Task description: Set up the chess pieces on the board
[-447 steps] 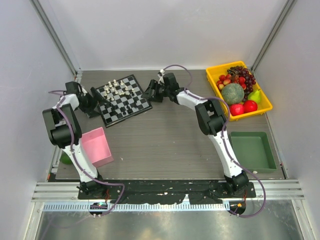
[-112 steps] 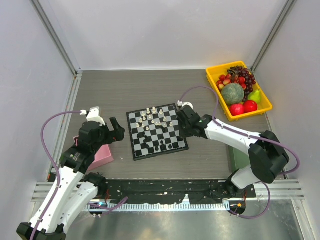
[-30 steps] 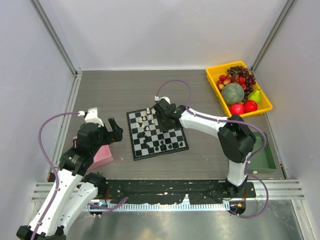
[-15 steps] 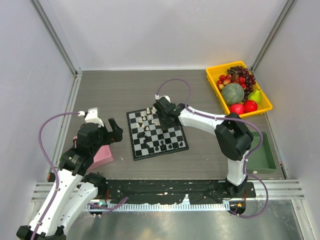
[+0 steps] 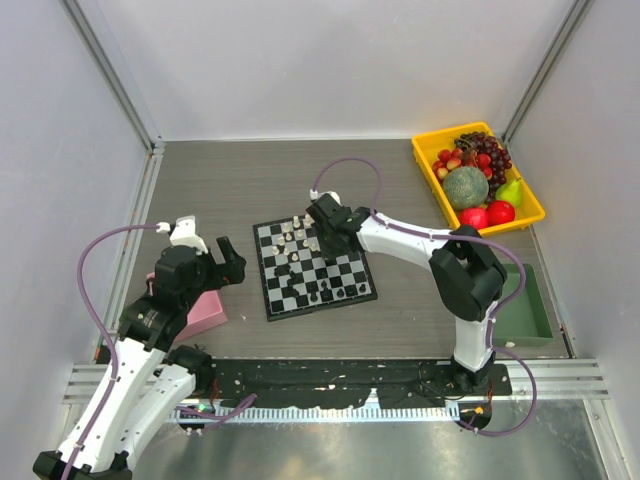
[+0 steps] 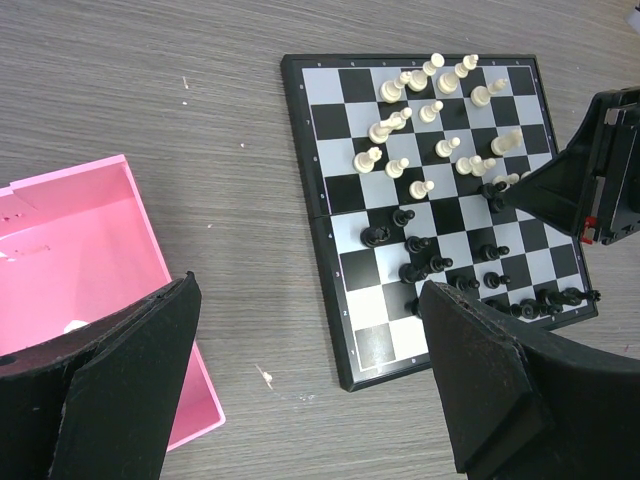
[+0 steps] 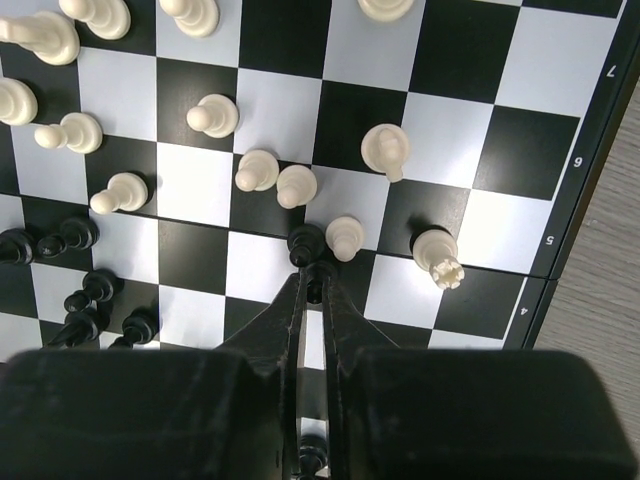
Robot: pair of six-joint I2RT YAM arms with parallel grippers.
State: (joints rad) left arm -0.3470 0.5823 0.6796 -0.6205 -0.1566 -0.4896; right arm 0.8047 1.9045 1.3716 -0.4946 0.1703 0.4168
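**Right wrist view: a black piece at the tips of the near arm**

A black piece (image 7: 305, 243) stands upright near the middle of the board (image 7: 515, 150). White chess pieces (image 7: 258, 170) are scattered beyond it, and one stands just beside it. The piece lies straight ahead of the right gripper (image 7: 320, 270), on the line of its fingers. The fingers are drawn almost together, and they possibly nip something tiny, but the view is too dark to tell. The left gripper (image 6: 310, 295) hangs spread wide, well apart, near the pink box (image 6: 60, 250). The right arm is judged nearer for the coming move.
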